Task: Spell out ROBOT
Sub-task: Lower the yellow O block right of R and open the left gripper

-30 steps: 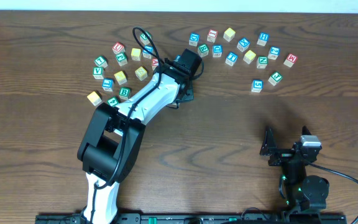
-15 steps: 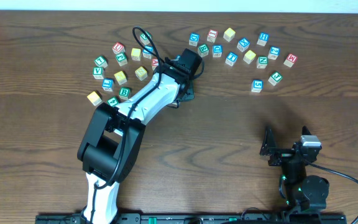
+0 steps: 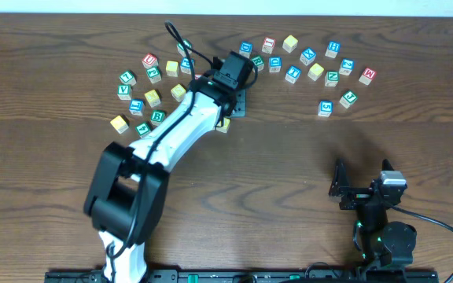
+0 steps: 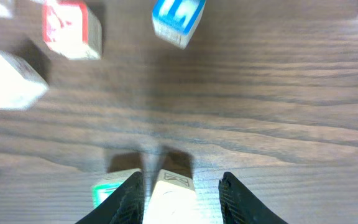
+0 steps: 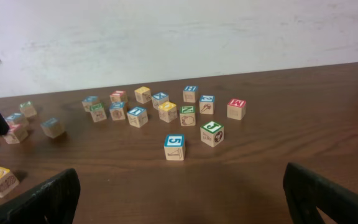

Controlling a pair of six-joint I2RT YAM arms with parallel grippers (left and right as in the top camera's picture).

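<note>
Near edge, right side: right gripper parked well above the table, jaws fully apart, nothing between them. No part in the task at this point.

Mid-table: left gripper extended toward the far cubes, jaws part-way apart. Between them, a pale cube, against the left finger, with a gap showing on the right finger's side. Clamped or merely straddled: cannot tell. Marking on its top unreadable. Just outside the left finger, a green-edged cube, letter hidden. From overhead, a yellow-topped cube just beside the arm, nearer than both clusters; possibly the same cube.

Farther out: B cube in the left cluster; a green cube reading as R, the R cube, at the inner end of the right cluster, well apart from B. T not legible among the blue cubes. Other yellow tops scattered in both clusters.

Progress, as a judgement: no five-cube row anywhere. Treat as an early stage, with at most one or two cubes set out; R, B and T not yet fetched or ordered.
</note>
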